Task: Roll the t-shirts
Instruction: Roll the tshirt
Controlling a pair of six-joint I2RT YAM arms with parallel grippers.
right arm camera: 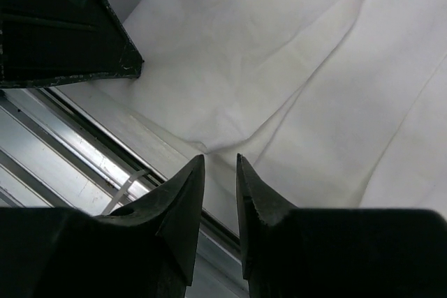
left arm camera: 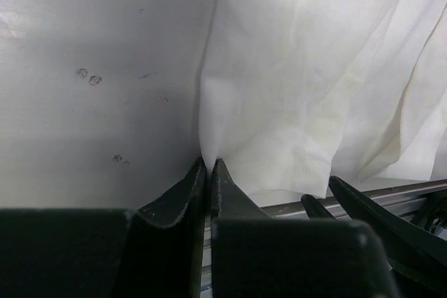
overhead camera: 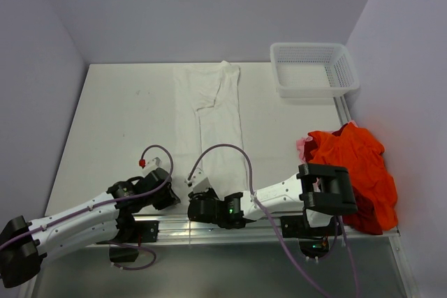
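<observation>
One hem corner, near-left, of the white t-shirt [overhead camera: 216,123] is clamped by the left end effector [left arm camera: 208,162]. The shirt is laid flat lengthwise mid-tabletop [overhead camera: 119,116]. The right end effector [right arm camera: 220,160] is held slightly apart at the near hem. Orange-red t-shirts [overhead camera: 356,165] are heaped far right, near the basket [overhead camera: 314,91].

white t-shirt [overhead camera: 218,127]: folded lengthwise into a long narrow strip, lying flat mid-counter [overhead camera: 119,123], sleeve end far, hem at near edge, wrinkled. orange-red t-shirts [overhead camera: 357,169]: crumpled heap, near right corner.
</observation>
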